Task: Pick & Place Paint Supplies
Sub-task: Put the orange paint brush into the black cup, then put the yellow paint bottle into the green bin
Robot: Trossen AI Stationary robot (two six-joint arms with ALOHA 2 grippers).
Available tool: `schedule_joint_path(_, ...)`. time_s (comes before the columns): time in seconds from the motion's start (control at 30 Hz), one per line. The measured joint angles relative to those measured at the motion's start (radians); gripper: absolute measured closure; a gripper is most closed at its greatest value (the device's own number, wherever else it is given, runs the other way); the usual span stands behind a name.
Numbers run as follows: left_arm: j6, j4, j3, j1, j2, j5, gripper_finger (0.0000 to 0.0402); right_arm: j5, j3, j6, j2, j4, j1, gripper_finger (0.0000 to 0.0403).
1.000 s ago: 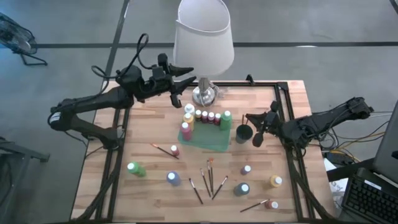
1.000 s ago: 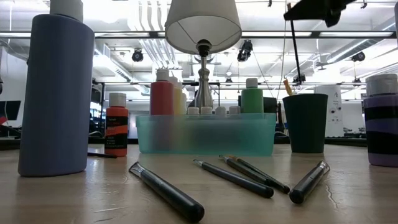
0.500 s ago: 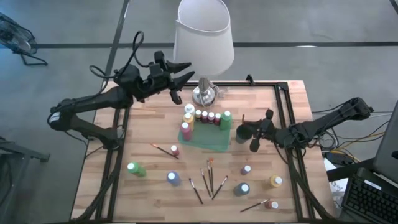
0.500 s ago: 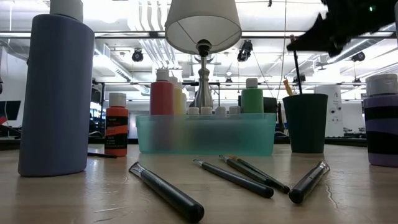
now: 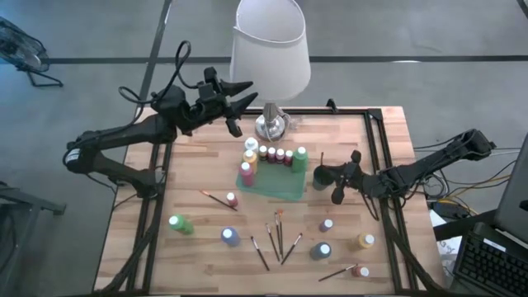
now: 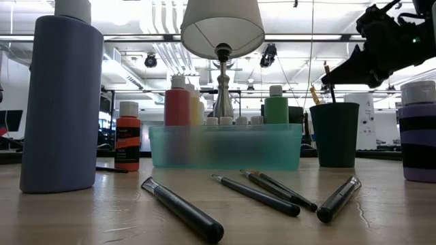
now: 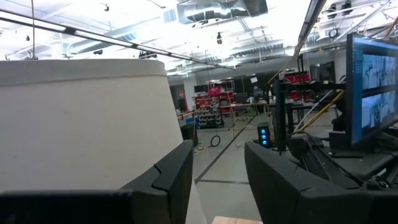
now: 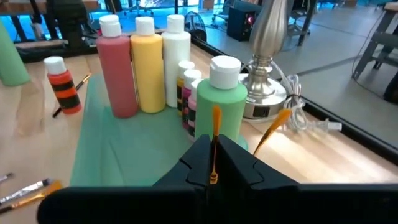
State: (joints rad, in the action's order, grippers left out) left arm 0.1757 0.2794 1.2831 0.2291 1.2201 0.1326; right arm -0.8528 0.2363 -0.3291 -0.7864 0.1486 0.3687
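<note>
Paintbrush [image 8: 214, 140] with orange bristles stands upright between the clenched fingers of the right gripper [image 5: 334, 176], and we see this gripper just over the dark cup [image 6: 334, 134], touching or almost touching its rim. Another orange brush [image 8: 272, 129] leans in that cup, just ahead of the gripper. Beyond the cup, further from the right gripper, the teal tray [image 5: 280, 186] holds the tall green bottle [image 8: 221, 99], the red bottle [image 8: 118, 71], the yellow bottle [image 8: 147, 68] and some small ones. Loose brushes [image 5: 278, 235] lie on the tabletop [image 5: 206, 239], well apart from both grippers. We find the left gripper [image 5: 239, 93] raised beside the lamp [image 5: 270, 49], its fingers parted and holding nothing.
</note>
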Motion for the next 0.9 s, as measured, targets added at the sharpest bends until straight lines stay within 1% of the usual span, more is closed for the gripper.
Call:
schedule_joint_path(0.1,0.0,0.0,0.0,0.0,0.0,0.0,0.025,0.009,-0.001,-0.004,0.0,0.0,0.0,0.037)
schedule_joint_path(0.23,-0.004,0.0,0.0,0.0,0.0,0.0,0.025,0.067,-0.001,0.018,0.0,-0.002,0.0,0.0341)
schedule_joint_path(0.67,-0.027,-0.003,-0.011,-0.001,0.0,-0.003,0.025,0.068,0.005,0.002,0.001,-0.022,-0.002,0.0199)
schedule_joint_path(0.77,-0.027,-0.003,-0.011,-0.001,0.0,-0.003,0.025,0.027,0.025,0.006,0.001,-0.054,-0.004,0.0179)
schedule_joint_path(0.9,-0.027,-0.006,-0.011,-0.001,0.0,-0.003,0.025,-0.044,0.083,0.015,0.001,-0.136,-0.003,0.0164)
